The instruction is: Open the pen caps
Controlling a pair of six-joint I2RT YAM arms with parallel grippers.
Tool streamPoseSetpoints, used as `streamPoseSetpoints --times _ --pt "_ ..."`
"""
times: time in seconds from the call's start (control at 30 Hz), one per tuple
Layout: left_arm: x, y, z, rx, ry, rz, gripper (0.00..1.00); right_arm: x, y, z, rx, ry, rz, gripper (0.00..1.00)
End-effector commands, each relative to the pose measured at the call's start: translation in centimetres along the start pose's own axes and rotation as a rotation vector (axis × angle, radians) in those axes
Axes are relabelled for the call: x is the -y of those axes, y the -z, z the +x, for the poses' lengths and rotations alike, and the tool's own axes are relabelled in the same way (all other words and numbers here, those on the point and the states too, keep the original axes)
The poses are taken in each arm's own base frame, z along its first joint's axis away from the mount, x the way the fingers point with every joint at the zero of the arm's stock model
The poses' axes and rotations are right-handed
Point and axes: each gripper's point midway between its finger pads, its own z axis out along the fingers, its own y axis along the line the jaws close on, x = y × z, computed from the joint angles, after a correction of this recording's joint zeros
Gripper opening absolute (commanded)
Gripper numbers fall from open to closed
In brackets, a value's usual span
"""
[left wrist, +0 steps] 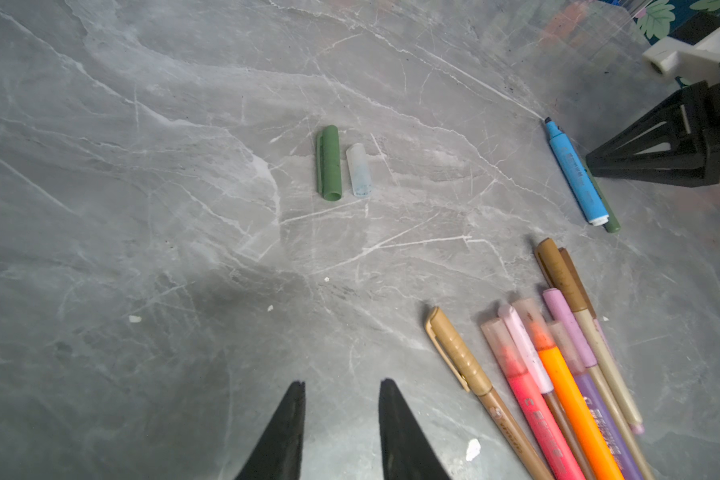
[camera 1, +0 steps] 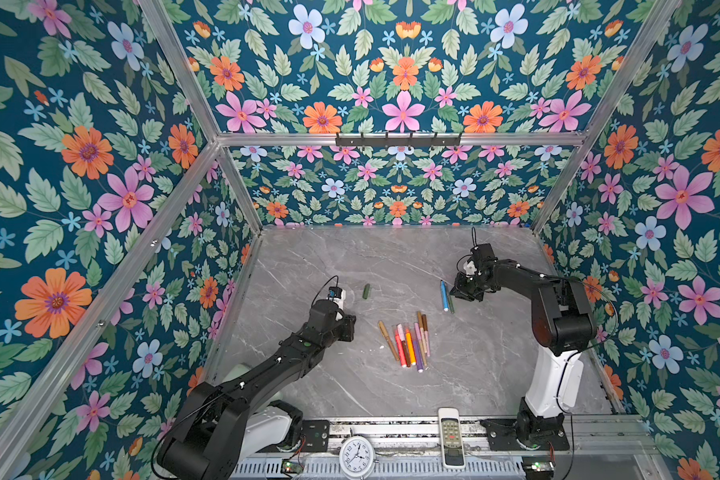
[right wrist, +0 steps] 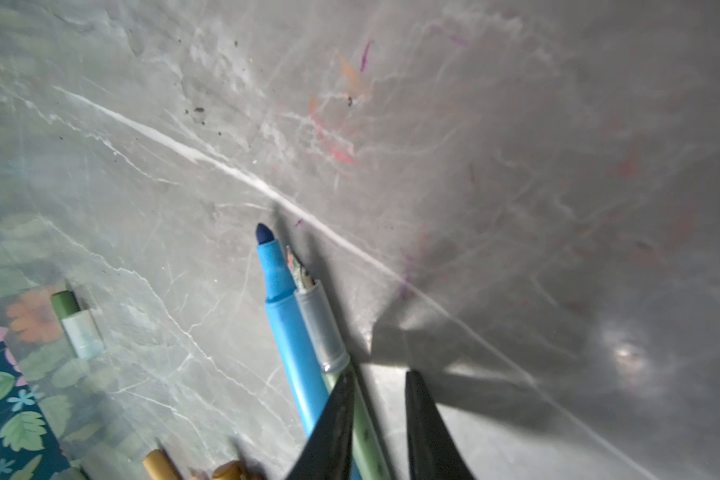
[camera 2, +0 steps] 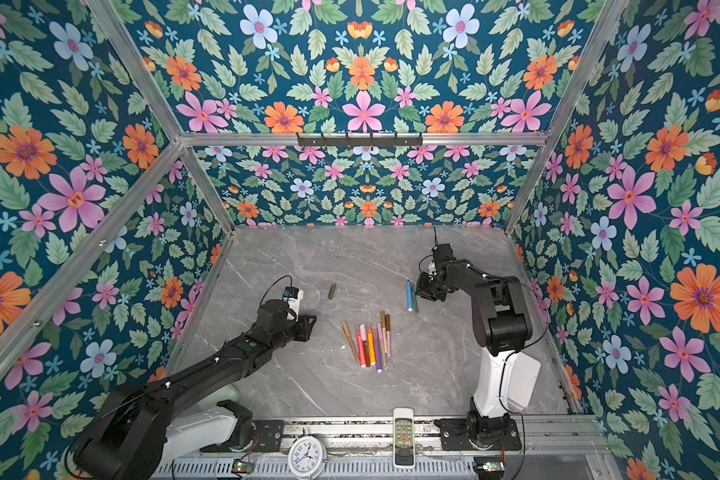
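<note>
Green pen (right wrist: 366, 432) lies between spread jaws of the right tool (right wrist: 381, 374); left tool (left wrist: 341, 382) spread, empty.

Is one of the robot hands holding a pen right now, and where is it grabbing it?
Nothing is held. The left gripper stands open over bare table. The right gripper is open too; the green pen lies beside one finger, not pinched.

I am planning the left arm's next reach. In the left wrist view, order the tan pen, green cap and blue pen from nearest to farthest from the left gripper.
From the left gripper:
1. tan pen, edge of the bunch.
2. green cap, beside the clear cap.
3. blue pen, beside the green pen.
</note>
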Motion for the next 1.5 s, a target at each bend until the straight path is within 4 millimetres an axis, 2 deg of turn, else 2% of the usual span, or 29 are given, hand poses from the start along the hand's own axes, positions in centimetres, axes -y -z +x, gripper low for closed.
streamPoseSetpoints --times 0.0,0.1,0.37,0.57,0.87,1.0,1.47 --pt "0.0 0.0 -0.6 0.024 -0.008 -0.002 0.33 1.1 -0.7 1.8 -0.068 -0.048 0.039 0.21" --pt "0.0 0.0 -0.6 0.024 -0.007 -0.002 0.33 0.8 -0.7 1.8 -0.069 -0.061 0.02 0.13" --pt "0.0 0.1 -0.6 0.027 -0.007 -0.003 0.33 1.0 -0.5 1.8 -0.06 -0.069 0.033 0.1" --pt "0.1 0.1 -0.7 0.03 -0.008 0.0 0.33 1.5 0.1 3.0 -0.059 -0.063 0.038 0.04" --pt "0.1 0.1 -0.6 0.029 -0.008 0.001 0.33 1.7 0.5 5.6 -0.067 -0.053 0.02 0.04" --pt "0.1 0.1 -0.6 0.028 -0.008 0.001 0.33 1.5 0.0 6.3 -0.083 -0.043 0.014 0.09" --pt "0.1 0.1 -0.7 0.03 -0.008 0.001 0.33 1.0 -0.4 6.3 -0.09 -0.04 0.01 0.13"
